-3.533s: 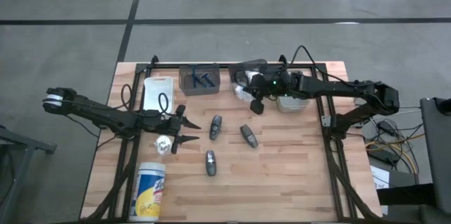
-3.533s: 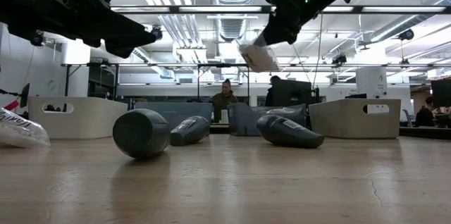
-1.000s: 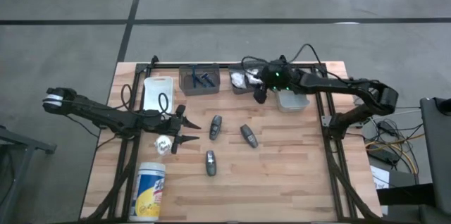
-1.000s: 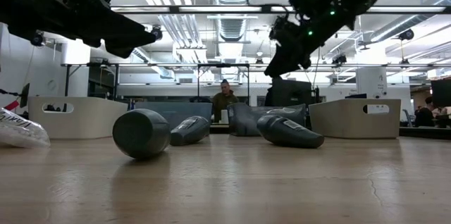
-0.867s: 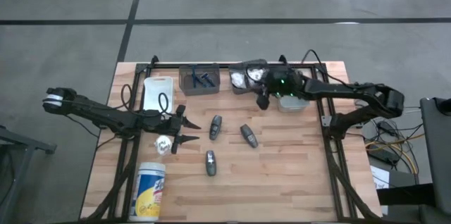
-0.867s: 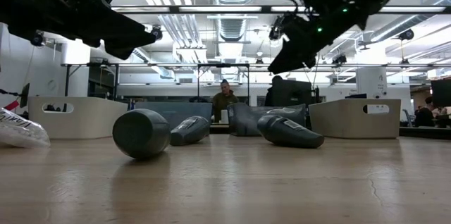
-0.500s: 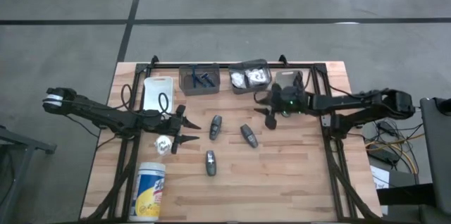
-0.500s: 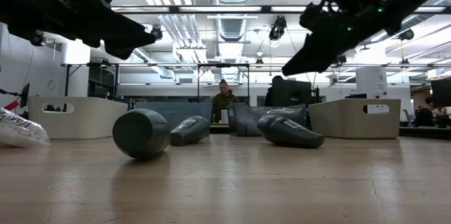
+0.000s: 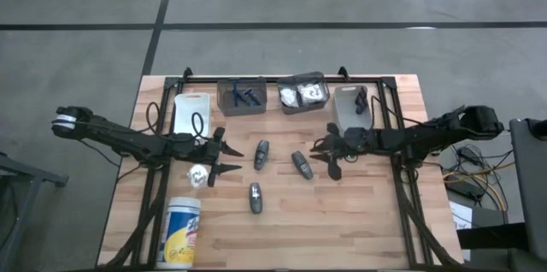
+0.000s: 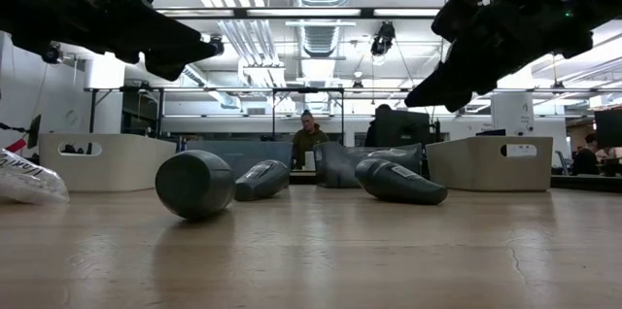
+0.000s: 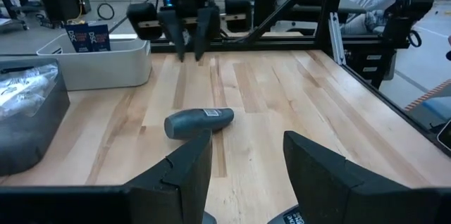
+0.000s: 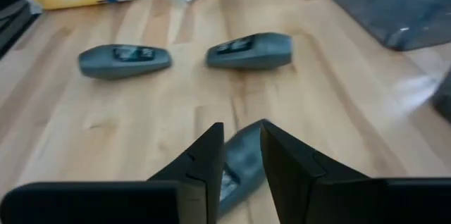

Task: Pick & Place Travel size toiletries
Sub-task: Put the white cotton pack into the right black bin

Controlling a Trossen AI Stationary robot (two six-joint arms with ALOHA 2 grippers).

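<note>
Three dark grey tubes lie flat on the wooden table: one (image 9: 261,154), one (image 9: 301,164) and one (image 9: 255,197). My right gripper (image 9: 327,156) is open and hovers just right of the right-hand tube (image 12: 239,162), touching nothing. My left gripper (image 9: 232,159) is open and waits above the table to the left of the tubes. A small white packet (image 9: 198,174) lies beside it. More white packets sit in a grey bin (image 9: 303,94), and blue sticks lie in another grey bin (image 9: 242,95).
A tall white canister (image 9: 181,231) lies near the near left corner. A white bin (image 9: 191,111) and a light grey bin (image 9: 350,105) with small dark packets stand in the far row. Bare wood lies toward the near right. People sit in the room behind.
My right gripper has moved from beside the bin of white packets toward the near edge and a little to the right, coming down next to the right-hand tube. Tubes and packet have stayed in place.
</note>
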